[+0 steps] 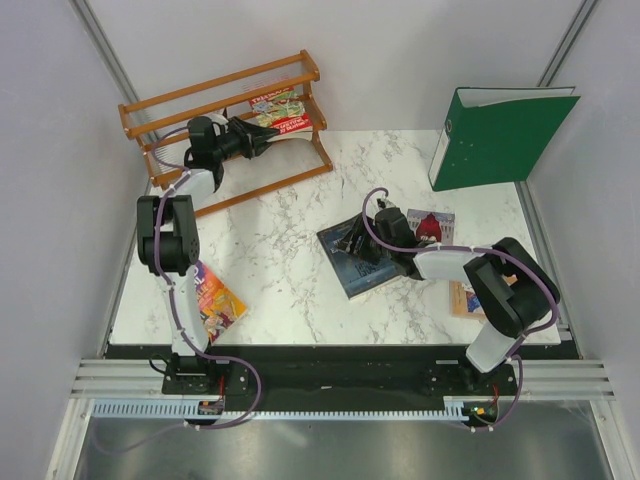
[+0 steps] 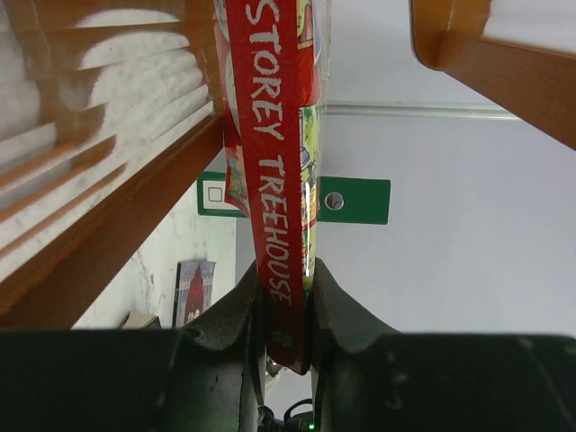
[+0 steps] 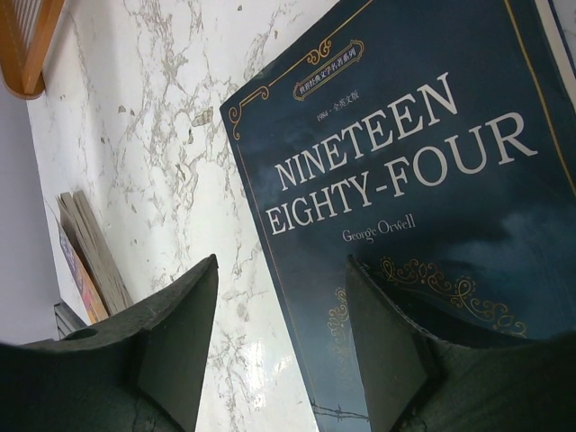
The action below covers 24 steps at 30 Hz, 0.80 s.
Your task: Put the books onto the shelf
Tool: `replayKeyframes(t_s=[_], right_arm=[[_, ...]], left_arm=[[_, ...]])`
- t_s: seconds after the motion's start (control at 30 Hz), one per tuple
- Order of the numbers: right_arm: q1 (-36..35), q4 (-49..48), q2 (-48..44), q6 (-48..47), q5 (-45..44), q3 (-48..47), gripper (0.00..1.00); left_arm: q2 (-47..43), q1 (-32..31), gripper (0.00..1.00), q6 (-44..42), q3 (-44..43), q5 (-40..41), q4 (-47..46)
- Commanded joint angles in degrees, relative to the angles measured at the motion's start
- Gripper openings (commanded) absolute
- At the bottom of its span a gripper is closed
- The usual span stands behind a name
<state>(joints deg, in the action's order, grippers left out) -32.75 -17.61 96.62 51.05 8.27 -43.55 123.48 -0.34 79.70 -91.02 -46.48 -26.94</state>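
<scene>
Seating the red book (image 1: 282, 112) looked like the step in hand. In the top view the left hand (image 1: 262, 140) was clamped on its edge. The book sat tilted inside the shelf (image 1: 200, 95), toward the right end. The left arm was stretched far over the table (image 1: 280, 210) to the back-left corner, elbow raised, forearm near level.

The right arm was folded mid-table, with the right hand (image 1: 350, 245) over the dark blue book (image 1: 345, 272), which lay flat. The yellow-purple book (image 1: 220, 300) lay flat near the front-left edge. The pink-maroon book (image 1: 432, 226) lay just beside the blue one, and the orange-brown book (image 1: 463, 300) was mostly hidden under the right arm. None of those four were on the shelf.

In the left wrist view both fingers pinched the red spine, with wooden slats on either side. Whether the book's far edge rested on a slat could not be told. Done well, the book would probably be pushed in square to the slats and released only once it was supported, or it could tip out.

In the right wrist view the fingers were apart with nothing between them, low over the blue cover's corner. Contact with the cover could not be told. A thin flat book is likely hard to pinch, so working from its edge seemed wise.
</scene>
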Motion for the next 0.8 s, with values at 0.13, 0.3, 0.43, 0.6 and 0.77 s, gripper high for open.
replayKeyframes(t_s=[0.13,0.3,0.43,0.6,0.77], right_arm=[[0.23,0.64,2.08,0.02,0.60,-1.27,0.66],[0.32,0.73,2.35,0.10,0.87,-1.45,0.66],[0.41,0.91,2.70,0.11,0.96,-1.62,0.66],[0.32,0.91,2.96,0.37,1.39,-1.80,0.66],[0.41,1.08,3.14,0.28,1.40,-1.80,0.65]], left_arm=[[1.50,0.16,0.03,0.72,-5.75,-2.48,3.55],[1.76,1.56,0.05,0.28,-6.01,-1.34,5.58],[2.29,2.53,0.05,-0.51,-7.85,-0.45,9.44],[3.78,3.15,0.05,1.68,-9.96,-0.63,10.76],[4.23,3.24,0.12,1.42,-11.72,-2.12,13.31]])
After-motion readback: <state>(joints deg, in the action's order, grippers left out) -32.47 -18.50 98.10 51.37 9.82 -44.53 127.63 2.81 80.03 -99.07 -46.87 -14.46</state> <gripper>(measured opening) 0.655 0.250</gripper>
